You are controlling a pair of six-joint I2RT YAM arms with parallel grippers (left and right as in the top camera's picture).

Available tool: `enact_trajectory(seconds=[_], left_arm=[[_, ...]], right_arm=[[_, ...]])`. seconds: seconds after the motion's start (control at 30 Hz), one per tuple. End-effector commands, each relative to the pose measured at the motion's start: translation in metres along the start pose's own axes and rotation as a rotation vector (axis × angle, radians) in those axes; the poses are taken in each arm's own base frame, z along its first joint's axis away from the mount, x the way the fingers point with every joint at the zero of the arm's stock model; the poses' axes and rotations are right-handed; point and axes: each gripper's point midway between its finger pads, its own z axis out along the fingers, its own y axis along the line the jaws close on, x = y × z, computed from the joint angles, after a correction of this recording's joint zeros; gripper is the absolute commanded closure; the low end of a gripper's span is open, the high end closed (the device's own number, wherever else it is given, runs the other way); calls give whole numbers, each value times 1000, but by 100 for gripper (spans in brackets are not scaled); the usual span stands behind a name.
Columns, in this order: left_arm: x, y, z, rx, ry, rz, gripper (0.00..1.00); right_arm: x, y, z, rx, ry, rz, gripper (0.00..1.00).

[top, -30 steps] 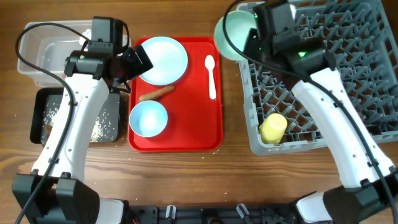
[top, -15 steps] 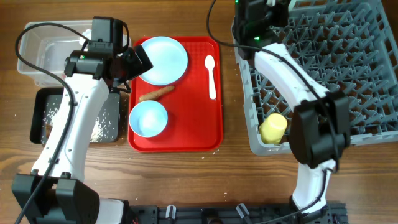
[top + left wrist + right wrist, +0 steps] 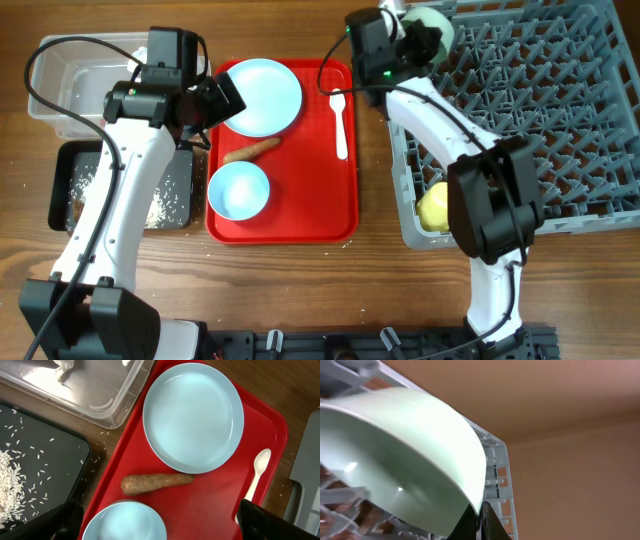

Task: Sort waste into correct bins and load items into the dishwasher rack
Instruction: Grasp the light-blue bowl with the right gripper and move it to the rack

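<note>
My right gripper is shut on the rim of the pale greenish-white bowl and holds it tilted on edge over the far-left corner of the grey dishwasher rack. The right wrist view shows the fingers pinching the bowl. A yellow cup lies in the rack. My left gripper is open and empty above the red tray, which holds a blue plate, a carrot-shaped piece, a small blue bowl and a white spoon.
The clear bin stands at the far left with a white tissue in it. The black bin in front of it holds loose rice. The red wrapper is out of view.
My right arm swung the greenish-white bowl from beside the rack's left edge down and toward the far side, over the rack's far-left corner. The left arm has not moved.
</note>
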Motion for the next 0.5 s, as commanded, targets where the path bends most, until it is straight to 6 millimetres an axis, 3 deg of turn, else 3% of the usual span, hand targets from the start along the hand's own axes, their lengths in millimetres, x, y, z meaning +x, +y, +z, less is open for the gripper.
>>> enact_trajectory(seconds=[0.0, 0.03, 0.1, 0.23, 0.37, 0.47], left_arm=[[-4, 2, -1, -9, -15, -3, 0], [-4, 2, -1, -8, -15, -3, 0], [-4, 2, -1, -9, -15, -3, 0], [-4, 2, -1, -9, -15, -3, 0], [-4, 2, -1, -9, -15, -3, 0], [-4, 2, -1, -9, -15, -3, 0]], right_arm=[[-9, 16, -7, -58, -45, -18, 69], [-10, 17, -9, -59, -48, -19, 41], [-12, 18, -13, -58, -55, -20, 0], [-21, 12, -31, -48, -84, 1, 0], [-39, -9, -57, -101, -162, 164, 0], [-51, -11, -87, -261, -239, 253, 0]])
